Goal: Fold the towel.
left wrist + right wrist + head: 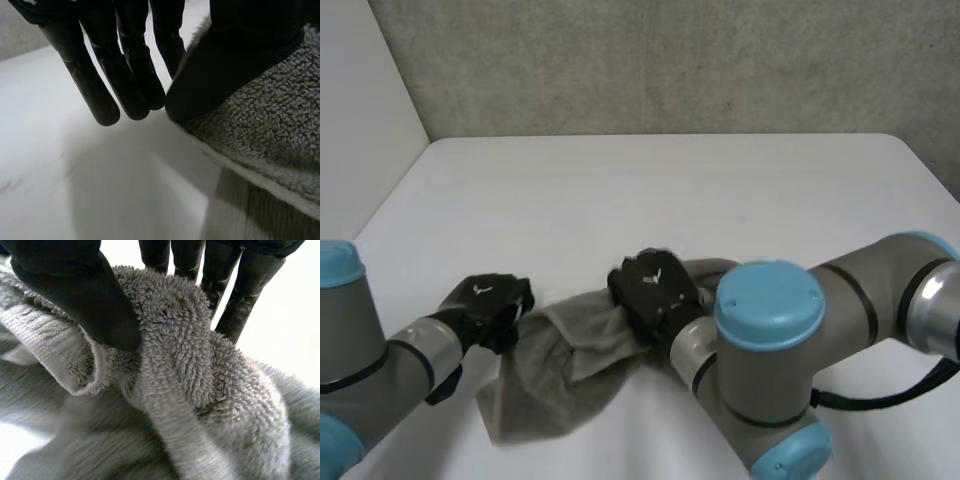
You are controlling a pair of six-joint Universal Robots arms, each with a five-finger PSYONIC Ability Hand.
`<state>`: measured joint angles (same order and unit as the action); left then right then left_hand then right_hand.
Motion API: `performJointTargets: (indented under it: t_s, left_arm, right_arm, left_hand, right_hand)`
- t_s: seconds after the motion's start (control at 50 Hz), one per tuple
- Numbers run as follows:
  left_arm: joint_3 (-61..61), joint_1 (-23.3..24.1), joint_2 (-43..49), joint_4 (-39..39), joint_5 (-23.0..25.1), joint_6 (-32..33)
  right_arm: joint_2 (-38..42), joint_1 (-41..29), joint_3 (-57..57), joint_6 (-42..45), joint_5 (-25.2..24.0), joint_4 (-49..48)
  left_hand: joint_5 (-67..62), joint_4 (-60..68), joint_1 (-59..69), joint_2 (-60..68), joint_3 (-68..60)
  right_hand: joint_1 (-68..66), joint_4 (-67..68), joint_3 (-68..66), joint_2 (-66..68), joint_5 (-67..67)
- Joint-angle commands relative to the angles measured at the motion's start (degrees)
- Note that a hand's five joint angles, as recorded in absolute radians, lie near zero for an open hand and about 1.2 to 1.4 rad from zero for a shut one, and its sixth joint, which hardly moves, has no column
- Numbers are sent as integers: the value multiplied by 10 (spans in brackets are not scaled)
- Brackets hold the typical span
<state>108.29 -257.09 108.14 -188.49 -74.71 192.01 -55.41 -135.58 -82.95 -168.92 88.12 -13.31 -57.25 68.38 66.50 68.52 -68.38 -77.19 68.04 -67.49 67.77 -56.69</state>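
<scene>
Towel (560, 370) bunched in right hand (655, 290) fingers (245, 290); left hand (490, 305) pinches edge.

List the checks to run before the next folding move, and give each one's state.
1. Right hand pinching the towel: ok, thumb and fingers clamp a bunched ridge.
2. Left hand holding the towel's hemmed edge: ok, thumb sits on it.
3. Towel spread flat: not ok, it is crumpled between the hands.
4. Held spots are corners: cannot tell.
5. Hands apart from each other: ok.
</scene>
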Motion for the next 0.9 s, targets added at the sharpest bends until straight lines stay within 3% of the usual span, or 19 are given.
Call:
performJointTargets:
  t_s: [0.02,0.1,0.22,0.26,0.28,0.32,0.36,0.5,0.6,0.64,0.74,0.82,0.84,0.86,0.88,0.9]
  left_arm:
    - [-89,58,-1,-27,-1,-83]
    - [-179,79,-5,-28,-10,-161]
    - [-331,97,2,-30,-47,-190]
    - [-443,103,7,-37,-115,-189]
    - [-443,103,7,-37,-115,-189]
    - [-508,109,4,-43,-179,-189]
    - [-512,115,0,-42,-194,-189]
    - [-398,133,-32,-43,-191,-186]
    - [-283,130,-33,-43,-152,-175]
    - [-218,135,-28,-42,-117,-162]
    - [-150,149,-1,-44,-84,-149]
    - [-135,172,26,-45,-84,-146]
    - [-133,179,36,-46,-84,-146]
    - [-135,180,44,-45,-85,-143]
    - [-135,180,44,-45,-85,-143]
    - [-137,179,50,-45,-85,-139]
  right_arm:
    - [-35,34,59,7,-2,8]
    - [-51,54,112,19,-4,8]
    - [-42,104,249,68,-29,1]
    - [-30,136,364,97,-65,0]
    - [-29,136,365,97,-66,0]
    - [-18,152,451,90,-117,-2]
    - [-15,157,474,77,-135,-2]
    - [-21,175,410,30,-199,43]
    - [-14,201,357,36,-235,148]
    - [2,223,339,52,-251,214]
    - [36,245,336,99,-269,315]
    - [72,250,348,141,-270,384]
    - [86,250,355,169,-265,414]
    - [96,251,363,197,-258,439]
    - [96,251,363,197,-258,439]
    - [101,253,365,213,-250,454]
  left_hand:
    - [-127,116,135,115,-116]
    - [-127,116,135,115,-116]
    - [-127,116,135,115,-116]
    - [-127,116,135,115,-116]
    - [-127,116,135,115,-116]
    - [-127,116,135,115,-116]
    - [-127,116,135,115,-116]
    - [-127,116,135,115,-116]
    - [-127,116,135,115,-116]
    - [-127,116,135,115,-116]
    - [-127,116,135,115,-116]
    - [-127,116,135,115,-116]
    - [-127,116,135,115,-116]
    - [-127,116,135,115,-116]
    - [-127,116,135,115,-116]
    - [-127,116,135,115,-116]
  right_hand:
    - [-28,120,-125,122,-133]
    - [-28,120,-125,122,-133]
    - [-28,120,-125,122,-133]
    - [-28,120,-125,122,-133]
    - [-28,120,-125,122,-133]
    - [-28,120,-125,122,-133]
    - [-28,120,-125,122,-133]
    - [-28,120,-125,122,-133]
    - [-28,120,-125,122,-133]
    - [-28,120,-125,122,-133]
    - [-28,120,-125,122,-133]
    - [-28,120,-125,122,-133]
    - [45,47,-52,50,-60]
    - [277,-185,180,-183,172]
    - [279,-188,182,-185,174]
    - [461,-369,364,-366,356]
